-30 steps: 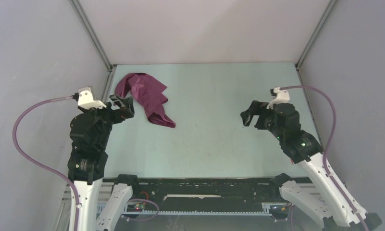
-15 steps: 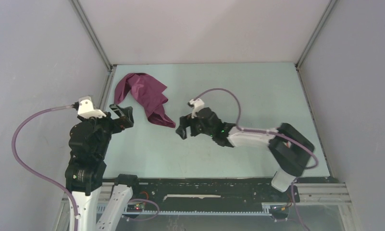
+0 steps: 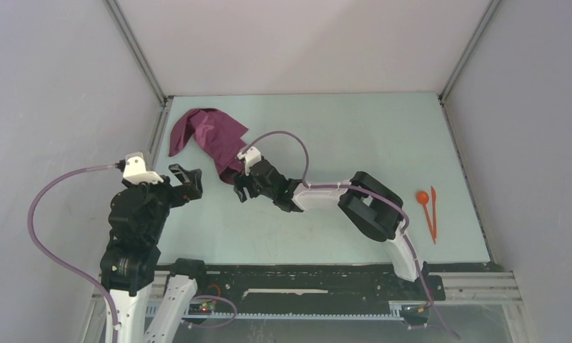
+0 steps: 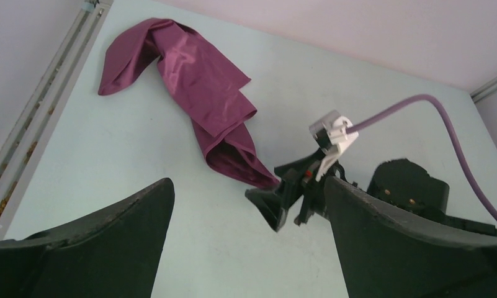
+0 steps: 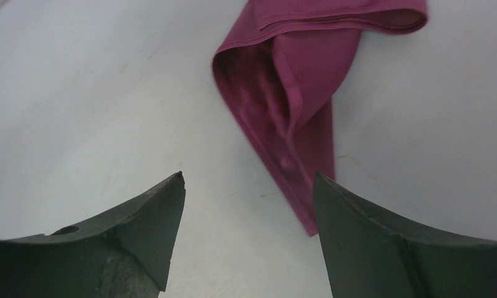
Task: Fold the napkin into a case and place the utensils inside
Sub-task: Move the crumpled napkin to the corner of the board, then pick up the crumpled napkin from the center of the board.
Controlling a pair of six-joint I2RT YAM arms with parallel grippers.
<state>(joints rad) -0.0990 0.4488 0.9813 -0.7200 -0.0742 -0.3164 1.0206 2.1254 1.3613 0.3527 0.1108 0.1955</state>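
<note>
Your right gripper [image 3: 241, 190] sits left of centre, jaws apart, with the lower tip of the napkin [image 3: 213, 137] between them, unpinched. The cloth lies crumpled in the upper left of the table [image 3: 340, 136]. Your left gripper [image 3: 193, 185] hovers beside it, wide open and empty. The orange utensils [image 3: 428, 207] lie far right.

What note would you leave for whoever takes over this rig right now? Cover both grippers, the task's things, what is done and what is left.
Left gripper: open, empty, near the napkin, not touching it.
Right gripper: open, the napkin's near tip between its jaws, not clamped.
Napkin: crumpled, far left of the table. Utensils: at the right edge.
Done: nothing folded.
Left: spread the napkin, fold it into a case, insert the utensils.
</note>
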